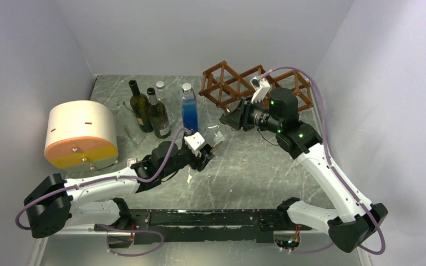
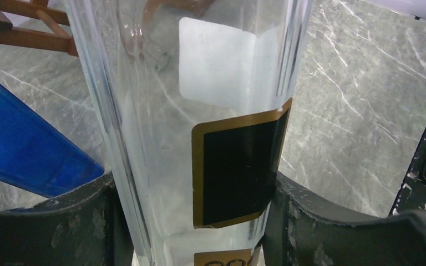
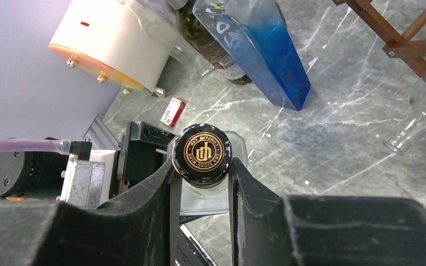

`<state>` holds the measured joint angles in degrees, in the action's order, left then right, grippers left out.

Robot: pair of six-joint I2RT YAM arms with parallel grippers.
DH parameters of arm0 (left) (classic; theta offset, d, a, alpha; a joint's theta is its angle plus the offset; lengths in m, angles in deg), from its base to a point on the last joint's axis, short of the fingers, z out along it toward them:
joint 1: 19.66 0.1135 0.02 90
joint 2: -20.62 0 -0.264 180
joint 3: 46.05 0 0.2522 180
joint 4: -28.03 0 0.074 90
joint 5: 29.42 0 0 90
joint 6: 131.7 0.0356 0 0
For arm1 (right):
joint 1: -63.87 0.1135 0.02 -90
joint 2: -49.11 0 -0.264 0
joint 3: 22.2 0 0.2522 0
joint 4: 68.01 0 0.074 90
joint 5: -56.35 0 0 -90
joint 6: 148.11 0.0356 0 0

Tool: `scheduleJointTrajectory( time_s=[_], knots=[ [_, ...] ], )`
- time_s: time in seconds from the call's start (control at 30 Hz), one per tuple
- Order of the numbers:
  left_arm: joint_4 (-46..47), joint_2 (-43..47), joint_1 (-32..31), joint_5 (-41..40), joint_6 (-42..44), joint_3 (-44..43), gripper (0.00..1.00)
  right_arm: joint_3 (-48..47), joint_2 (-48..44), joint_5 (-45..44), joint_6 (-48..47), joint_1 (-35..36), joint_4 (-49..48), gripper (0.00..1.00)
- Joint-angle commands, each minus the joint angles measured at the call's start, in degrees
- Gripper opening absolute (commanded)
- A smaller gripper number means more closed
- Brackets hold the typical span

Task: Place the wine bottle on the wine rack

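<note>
On the black cap [image 3: 201, 153] of the wine bottle [image 2: 161, 111]: a gold monogram ringed by small gold lettering, seen upside down, perhaps including "COMPANY". On its black, gold-edged label [image 2: 236, 169]: nothing legible. On the blue bottle [image 3: 266, 55], farther back: a white scrawl, unreadable.

Your left gripper [image 1: 205, 156] and right gripper [image 1: 226, 119] flank the clear wine bottle [image 1: 217, 136] mid-table, with the wine rack [image 1: 238, 84] behind them.

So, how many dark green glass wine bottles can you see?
2: the left dark green bottle and the right dark green bottle stand together, back left, beside the blue bottle. Others may be hidden.
</note>
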<state>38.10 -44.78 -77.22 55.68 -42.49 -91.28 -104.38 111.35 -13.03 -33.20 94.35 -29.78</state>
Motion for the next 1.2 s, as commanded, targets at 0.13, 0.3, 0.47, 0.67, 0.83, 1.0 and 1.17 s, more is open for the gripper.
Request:
scheduleJointTrajectory(
  time_s=[0.13,0.3,0.47,0.67,0.83,1.0,1.17],
  knots=[
    [-1.4,0.5,-0.1,2.5,8.6,-4.1,0.07,-2.2,-5.7,-4.0,-0.9,0.2,2.5,0.76],
    [-6.9,0.5,-0.2,2.6,18.9,-7.6,0.07,-3.3,-7.2,-5.9,-4.5,0.2,7.0,0.89],
    [-12.4,2.6,-0.2,0.6,31.5,-9.9,0.07,-7.9,-4.7,-6.8,-9.7,0.2,11.2,0.89],
    [-13.9,8.6,-0.2,5.8,48.7,-6.8,0.07,-8.4,1.5,5.4,-18.8,0.3,15.8,0.84],
    [-10.0,9.9,-0.2,5.8,54.3,-4.8,0.07,-4.5,2.8,7.1,-18.3,2.1,12.7,0.83],
    [-9.7,7.8,-0.2,4.7,58.8,-4.9,0.07,-1.8,3.6,8.3,-17.2,4.1,9.9,0.86],
    [-8.1,6.0,-0.2,2.9,61.8,-4.8,0.07,-0.6,4.9,7.5,-17.2,5.1,9.1,0.88]
  ],
)
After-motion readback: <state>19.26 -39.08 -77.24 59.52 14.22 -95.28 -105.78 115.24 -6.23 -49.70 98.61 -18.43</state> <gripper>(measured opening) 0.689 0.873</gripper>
